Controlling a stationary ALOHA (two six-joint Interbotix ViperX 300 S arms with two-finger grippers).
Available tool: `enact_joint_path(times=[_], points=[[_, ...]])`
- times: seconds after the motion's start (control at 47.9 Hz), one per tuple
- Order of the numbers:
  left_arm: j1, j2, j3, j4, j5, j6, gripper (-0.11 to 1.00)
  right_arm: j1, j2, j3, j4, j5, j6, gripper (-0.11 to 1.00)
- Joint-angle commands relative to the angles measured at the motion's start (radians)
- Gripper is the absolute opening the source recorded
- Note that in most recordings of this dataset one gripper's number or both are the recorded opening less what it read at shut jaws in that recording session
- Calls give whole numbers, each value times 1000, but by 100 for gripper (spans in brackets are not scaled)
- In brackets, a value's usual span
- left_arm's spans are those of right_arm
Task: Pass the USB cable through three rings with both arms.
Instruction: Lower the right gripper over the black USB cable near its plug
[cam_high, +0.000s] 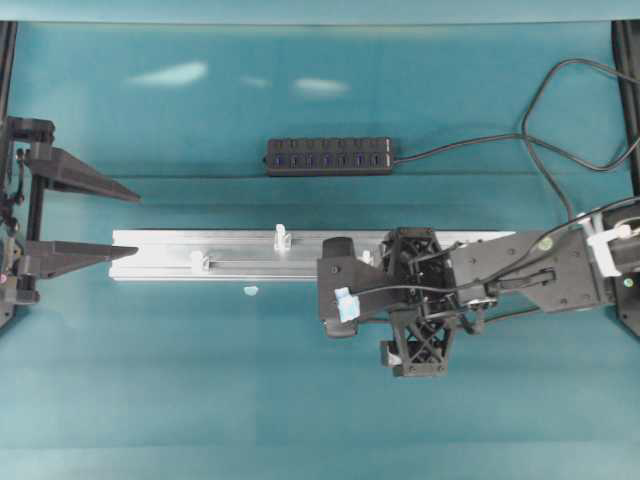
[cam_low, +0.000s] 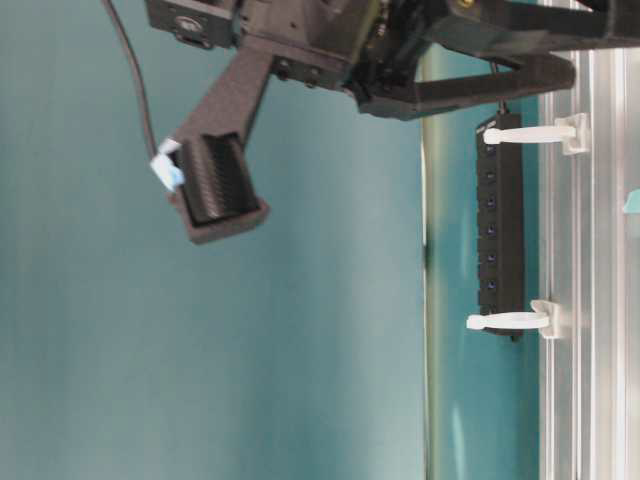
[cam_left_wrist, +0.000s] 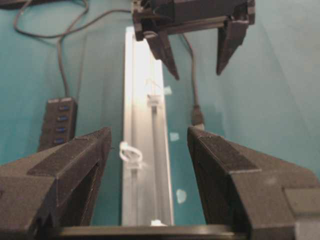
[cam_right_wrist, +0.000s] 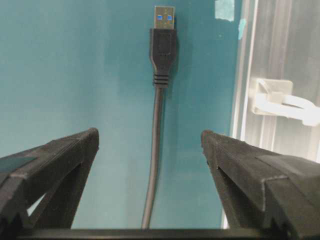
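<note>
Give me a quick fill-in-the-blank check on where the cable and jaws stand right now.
1. The right gripper has its jaws ____.
2. The USB cable lies between those jaws, not yet ____.
3. The plug lies on the teal table beside the silver ____.
4. The left gripper holds ____.

Missing words: open; gripped; rail; nothing

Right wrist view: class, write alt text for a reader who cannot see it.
A thin black USB cable with a metal-tipped plug lies on the teal table, centred between the open right gripper. A whitish translucent ring sits on the silver aluminium rail at right.
</note>
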Motion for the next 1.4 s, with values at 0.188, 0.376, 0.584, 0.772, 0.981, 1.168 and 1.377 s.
enact_joint_path(times=[0.188, 0.376, 0.584, 0.772, 0.981, 1.168, 1.377], points=[[2, 5, -12, 2, -5, 0, 69, -2, 63, -23, 0, -23, 18, 77], [0, 5, -12, 2, -5, 0, 69, -5, 95, -26, 0, -28, 48, 77], [2, 6, -12, 2, -5, 0, 69, -6, 112, -26, 0, -41, 74, 77], [2, 5, -12, 2, -5, 2, 69, -6, 127, -25, 2, -41, 84, 77], [2, 5, -11, 2, -5, 2, 69, -6, 137, -25, 0, -41, 86, 77], [3, 6, -9, 2, -8, 3, 69, -6, 137, -23, 0, -49, 86, 70], [3, 6, -9, 2, -9, 3, 69, -6, 138, -26, 0, -64, 84, 66]])
